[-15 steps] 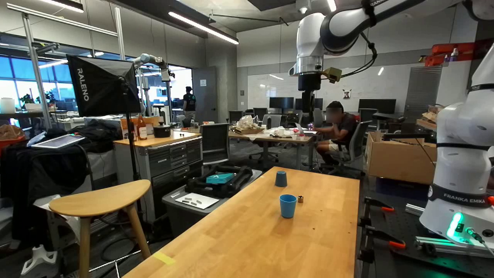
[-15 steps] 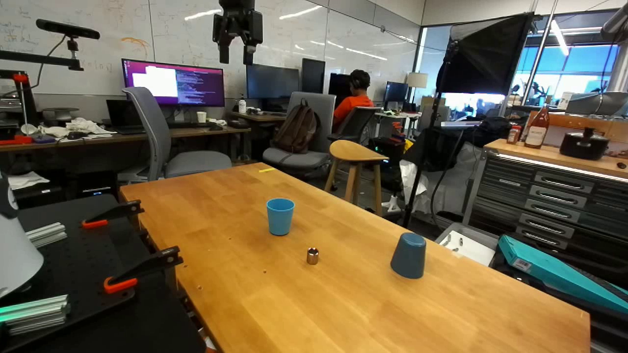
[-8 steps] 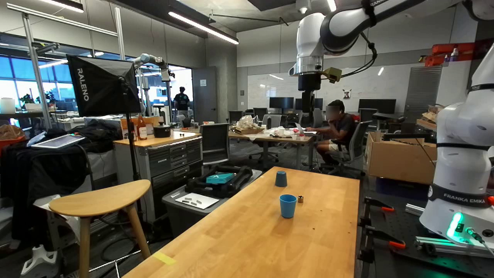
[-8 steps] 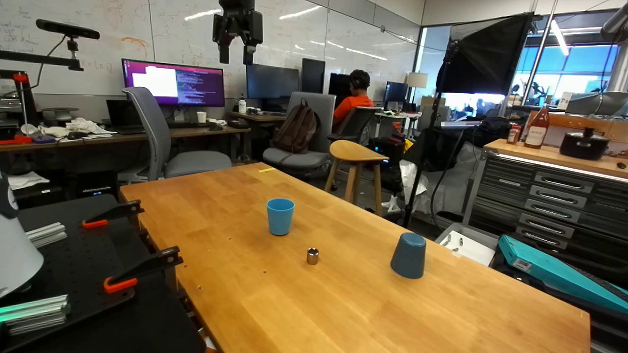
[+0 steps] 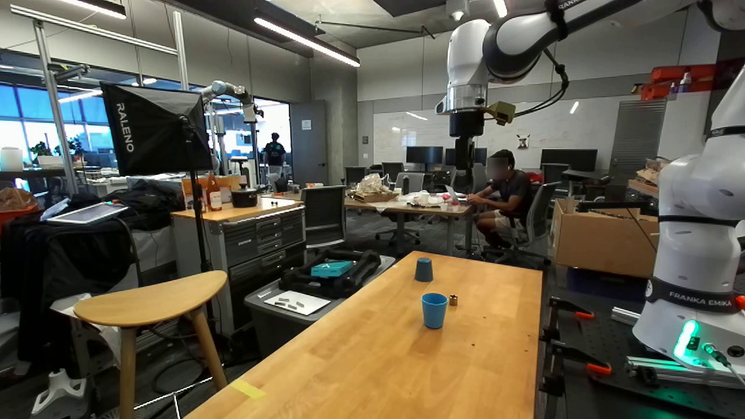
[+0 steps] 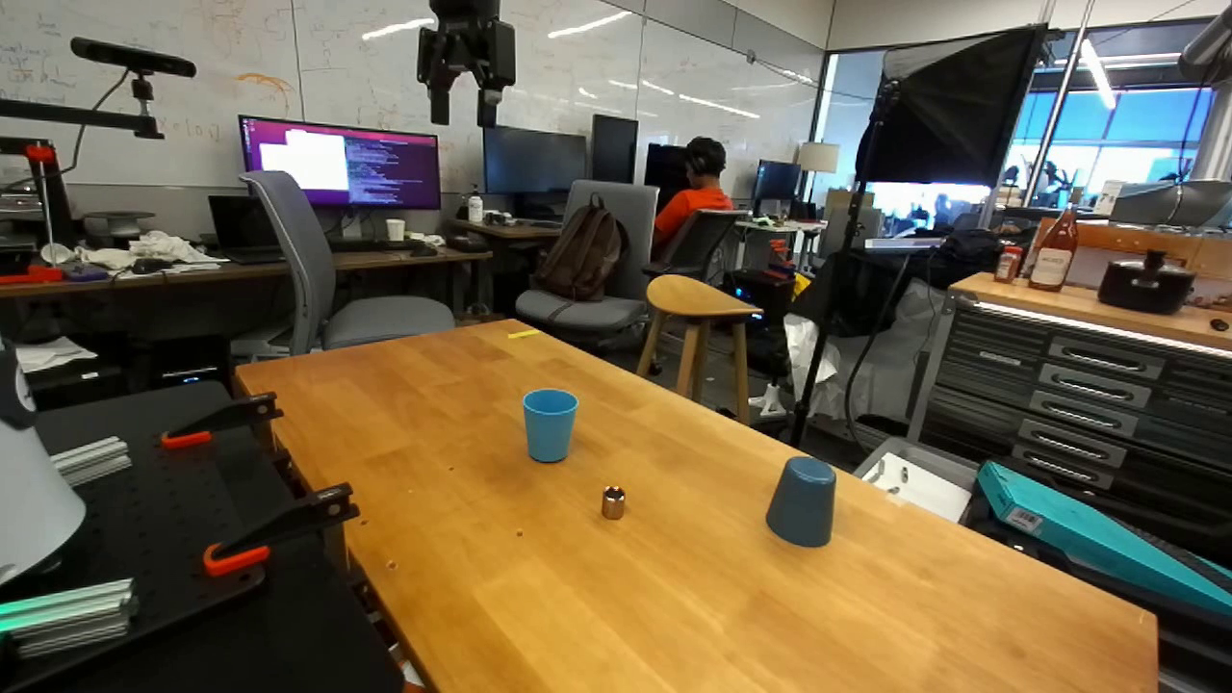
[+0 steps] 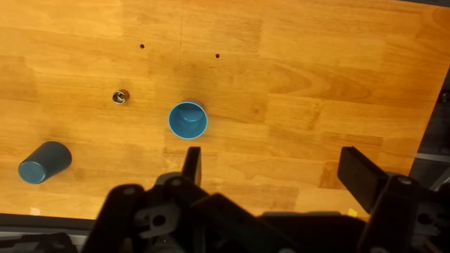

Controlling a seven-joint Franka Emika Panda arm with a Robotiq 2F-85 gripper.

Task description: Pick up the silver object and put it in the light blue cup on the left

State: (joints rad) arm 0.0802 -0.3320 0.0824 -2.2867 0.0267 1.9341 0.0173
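The silver object (image 6: 613, 502) is a small hollow metal cylinder standing on the wooden table; it also shows in an exterior view (image 5: 453, 300) and in the wrist view (image 7: 120, 96). The light blue cup (image 6: 550, 428) stands upright, mouth up, near it but apart; it also shows in an exterior view (image 5: 434, 313). In the wrist view the cup (image 7: 188, 120) shows an empty inside. My gripper (image 6: 464, 108) is high above the table, fingers pointing down. In the wrist view the gripper (image 7: 270, 154) is wide open with nothing between its fingers.
A darker blue cup (image 6: 802, 502) stands upside down on the table (image 6: 674, 597), on the silver object's other side. Black and orange clamps (image 6: 279, 529) sit along the table edge by the robot base. A wooden stool (image 5: 151, 298) and a softbox lamp (image 5: 157, 131) stand beyond the table.
My arm, the gripper, the cups and the silver object have not moved. Only people in the background have shifted.
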